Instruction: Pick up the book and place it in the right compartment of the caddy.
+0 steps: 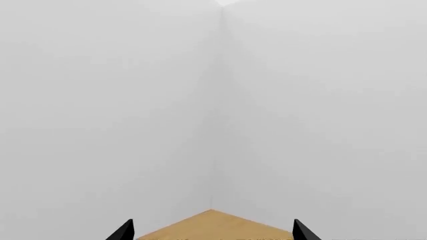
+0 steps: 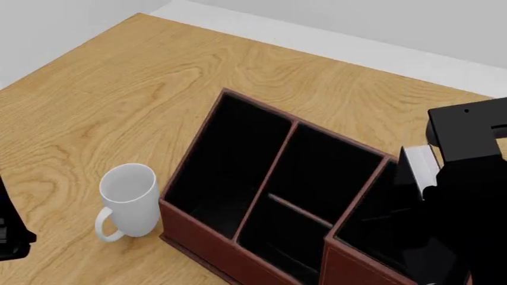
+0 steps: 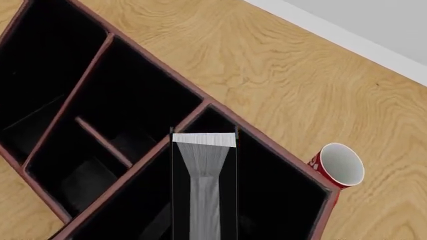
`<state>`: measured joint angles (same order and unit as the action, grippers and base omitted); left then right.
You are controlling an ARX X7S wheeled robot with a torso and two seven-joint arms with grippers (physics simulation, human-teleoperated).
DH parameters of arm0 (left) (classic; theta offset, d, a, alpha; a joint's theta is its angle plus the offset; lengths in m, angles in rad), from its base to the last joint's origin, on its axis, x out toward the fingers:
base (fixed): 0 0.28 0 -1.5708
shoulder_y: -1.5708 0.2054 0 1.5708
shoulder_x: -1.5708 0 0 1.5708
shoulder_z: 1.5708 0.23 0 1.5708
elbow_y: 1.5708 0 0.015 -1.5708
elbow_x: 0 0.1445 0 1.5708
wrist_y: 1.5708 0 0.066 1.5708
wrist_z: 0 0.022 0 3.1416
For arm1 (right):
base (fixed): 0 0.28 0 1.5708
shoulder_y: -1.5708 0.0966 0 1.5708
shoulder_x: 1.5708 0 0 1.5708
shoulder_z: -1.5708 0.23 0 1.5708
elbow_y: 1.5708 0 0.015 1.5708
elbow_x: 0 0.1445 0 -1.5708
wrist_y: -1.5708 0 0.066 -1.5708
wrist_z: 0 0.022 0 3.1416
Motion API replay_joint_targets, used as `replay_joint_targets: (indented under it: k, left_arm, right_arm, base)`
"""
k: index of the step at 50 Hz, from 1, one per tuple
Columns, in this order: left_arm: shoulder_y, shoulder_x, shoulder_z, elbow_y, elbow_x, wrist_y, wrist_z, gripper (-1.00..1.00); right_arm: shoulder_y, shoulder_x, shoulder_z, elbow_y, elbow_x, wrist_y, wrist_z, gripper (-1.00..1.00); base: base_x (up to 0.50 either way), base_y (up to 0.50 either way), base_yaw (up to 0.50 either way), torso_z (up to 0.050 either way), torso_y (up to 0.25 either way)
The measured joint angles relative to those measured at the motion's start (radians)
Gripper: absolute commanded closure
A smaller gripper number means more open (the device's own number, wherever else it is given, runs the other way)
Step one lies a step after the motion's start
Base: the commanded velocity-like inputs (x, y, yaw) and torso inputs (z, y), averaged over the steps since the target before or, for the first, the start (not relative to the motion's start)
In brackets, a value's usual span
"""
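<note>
— Where is your book (image 3: 204, 185) sitting?
— Your right gripper (image 2: 463, 196) is clamping it, hanging over the caddy's (image 2: 208, 240) right compartment (image 3: 280, 195); your left gripper's (image 1: 212, 231) fingers are standing wide apart.

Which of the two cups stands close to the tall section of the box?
The red cup, white inside: it stands right beside the tall section's outer wall. The white mug stands at the box's opposite end.

Caddy (image 2: 237, 243): on the table (image 2: 119, 89), centre to right.
Mug (image 2: 128, 200): just left of the caddy.
Right compartment (image 3: 280, 200): at the caddy's right end.
Book (image 3: 204, 185): upright, over the right compartment.
Cup (image 3: 339, 165): just outside the caddy's right wall.
</note>
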<state>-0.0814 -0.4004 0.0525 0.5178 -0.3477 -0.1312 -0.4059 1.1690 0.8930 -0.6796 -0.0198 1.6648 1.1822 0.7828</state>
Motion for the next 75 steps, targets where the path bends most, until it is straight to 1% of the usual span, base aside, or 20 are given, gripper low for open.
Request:
replay_joint_targets:
  k: [33, 34, 45, 62, 75]
  left_arm:
    - [-0.005, -0.002, 0.018, -0.018, 0.01, 0.006, -0.004, -1.0]
    - [-0.006, -0.002, 0.018, -0.018, 0.01, 0.006, -0.004, -1.0]
    - [-0.005, -0.004, 0.02, -0.016, 0.009, 0.006, -0.007, -1.0]
    - [-0.004, -0.009, 0.019, -0.009, 0.002, 0.005, -0.011, -1.0]
    - [-0.003, -0.011, 0.019, -0.007, -0.002, 0.007, -0.013, -1.0]
  right_arm:
    - [-0.094, -0.029, -0.048, 0.067, -0.129, -0.091, -0.128, 1.0]
    - [-0.095, -0.029, -0.048, 0.069, -0.129, -0.093, -0.129, -1.0]
    - [-0.094, -0.023, -0.03, 0.073, -0.151, -0.097, -0.126, -1.0]
    - [-0.086, -0.008, -0.011, 0.054, -0.129, -0.09, -0.094, -1.0]
    - [-0.035, 0.022, 0.011, 0.002, -0.056, -0.043, -0.013, -1.0]
  base:
    - [0.0, 0.0, 0.0, 0.0, 0.001]
    - [0.0, 0.0, 0.0, 0.0, 0.0]
    - [0.0, 0.0, 0.0, 0.0, 0.0]
    - [0.0, 0.0, 0.0, 0.0, 0.0]
    - [0.0, 0.0, 0.0, 0.0, 0.0]
